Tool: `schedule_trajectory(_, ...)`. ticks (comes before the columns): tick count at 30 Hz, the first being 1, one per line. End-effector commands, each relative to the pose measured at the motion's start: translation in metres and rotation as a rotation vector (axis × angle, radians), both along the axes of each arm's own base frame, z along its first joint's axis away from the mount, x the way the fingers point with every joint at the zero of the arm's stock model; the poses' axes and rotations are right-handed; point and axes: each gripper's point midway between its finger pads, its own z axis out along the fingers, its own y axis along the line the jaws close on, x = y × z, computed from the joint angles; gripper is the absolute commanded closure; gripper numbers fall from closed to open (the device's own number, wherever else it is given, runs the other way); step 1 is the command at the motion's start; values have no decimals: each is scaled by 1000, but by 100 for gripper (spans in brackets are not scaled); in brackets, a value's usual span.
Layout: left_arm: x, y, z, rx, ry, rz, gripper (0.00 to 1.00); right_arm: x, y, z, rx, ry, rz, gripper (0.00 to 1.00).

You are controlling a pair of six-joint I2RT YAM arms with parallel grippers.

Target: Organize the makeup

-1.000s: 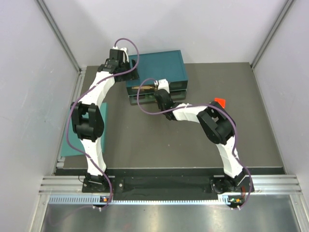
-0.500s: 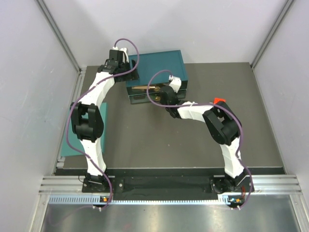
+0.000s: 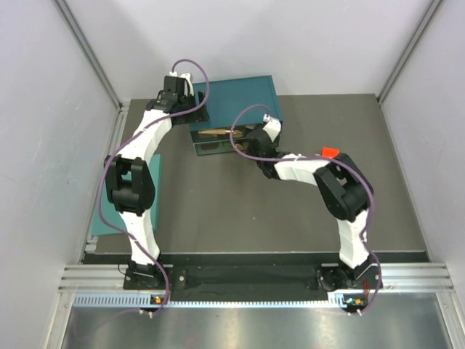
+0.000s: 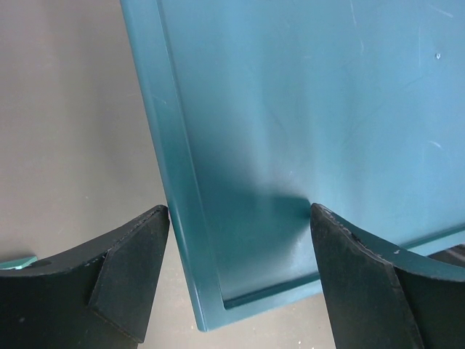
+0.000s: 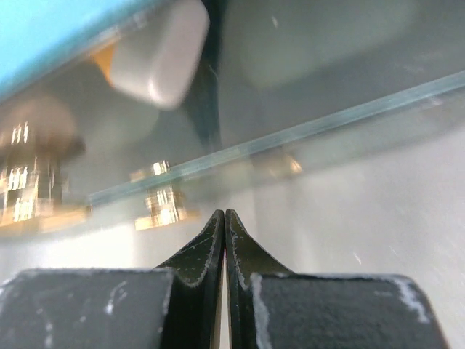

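The right claw is pinched tight, its tips touching and nothing visible between them. In the right wrist view the clear front wall of a drawer crosses the frame just above those tips, and the makeup lies behind it, above and to the left of the claw. There, at the upper left, a tube shows a rounded off-white end with an orange band. Lower down at the left edge, gold pieces glint through the wall, too blurred to tell apart.

In the top view the makeup shows as a tan-gold streak in the open drawer, at the upper centre of the frame. The right claw is just beside it at the drawer's right end.

The left claw gapes wide astride a corner of the teal box, one finger over the grey table. A red cube sits to the right and a teal panel at the left edge.
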Motion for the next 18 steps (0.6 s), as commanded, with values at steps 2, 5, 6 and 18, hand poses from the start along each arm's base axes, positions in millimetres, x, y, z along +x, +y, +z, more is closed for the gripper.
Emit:
schedule_trajectory(2,-11,2,36,-10,-43,4,17,-27,-11,79,93,-107,72,100)
schedule_trajectory(5,-9,1,63,-34,-102,11,14,-49,-25,109,109,-143,92,100)
schedule_trajectory(6,-10,1,74,-43,-125,13,1,-57,-33,129,104,-172,102,100)
schedule_trajectory(18,-17,23,127,-51,-236,79,1,-99,-136,229,-245,-337,-31,32)
